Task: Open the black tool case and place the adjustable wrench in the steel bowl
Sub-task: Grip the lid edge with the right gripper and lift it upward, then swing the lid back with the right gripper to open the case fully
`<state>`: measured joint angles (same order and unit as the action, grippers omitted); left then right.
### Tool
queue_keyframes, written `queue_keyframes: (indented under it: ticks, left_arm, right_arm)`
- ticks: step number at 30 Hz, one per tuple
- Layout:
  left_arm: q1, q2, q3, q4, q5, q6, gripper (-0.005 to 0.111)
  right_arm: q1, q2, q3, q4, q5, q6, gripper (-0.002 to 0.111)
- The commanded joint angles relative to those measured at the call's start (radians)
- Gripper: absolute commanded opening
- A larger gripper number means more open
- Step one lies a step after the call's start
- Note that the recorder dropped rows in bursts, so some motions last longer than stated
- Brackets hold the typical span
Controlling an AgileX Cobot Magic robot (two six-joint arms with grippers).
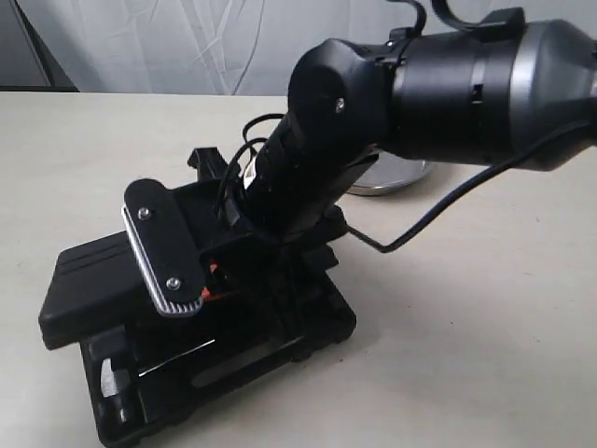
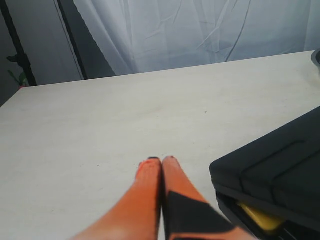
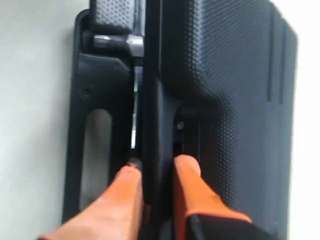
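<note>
The black tool case point(image 1: 93, 275) lies on the table with its ribbed lid point(image 3: 235, 100) lifted a little off the base point(image 3: 82, 100). My right gripper point(image 3: 157, 167) is shut on the lid's front edge, one orange finger under it and one on top. A silver tool part point(image 3: 131, 45) shows inside the base; I cannot tell whether it is the adjustable wrench. The steel bowl point(image 1: 396, 175) sits behind the case, mostly hidden by my right arm. My left gripper point(image 2: 161, 159) is shut and empty, hovering over bare table beside the case point(image 2: 280, 165).
The beige table point(image 1: 485, 308) spreads around the case. My bulky right arm point(image 1: 448, 75) and its cable cross the upper middle of the exterior view. A white curtain hangs behind the table. Something yellow point(image 2: 260, 217) shows in the gap under the lid.
</note>
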<state>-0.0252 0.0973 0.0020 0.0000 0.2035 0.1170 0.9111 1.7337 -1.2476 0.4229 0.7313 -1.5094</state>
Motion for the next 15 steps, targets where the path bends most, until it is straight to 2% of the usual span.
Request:
queue_keyframes:
  ticks: [1,8,15]
  left_arm:
    - [-0.006,-0.004,-0.002,0.000,-0.009,-0.004,0.000]
    - [-0.006,-0.004,-0.002,0.000,-0.009,-0.004,0.000]
    - [-0.006,-0.004,-0.002,0.000,-0.009,-0.004,0.000]
  right_arm:
    - [0.010,-0.068,-0.005,0.024,-0.092,-0.004,-0.001]
    - [0.010,-0.112,-0.005,0.028,-0.214,0.000,-0.001]
    - [0.008,-0.081,-0.005,0.054,-0.441,0.007,-0.001]
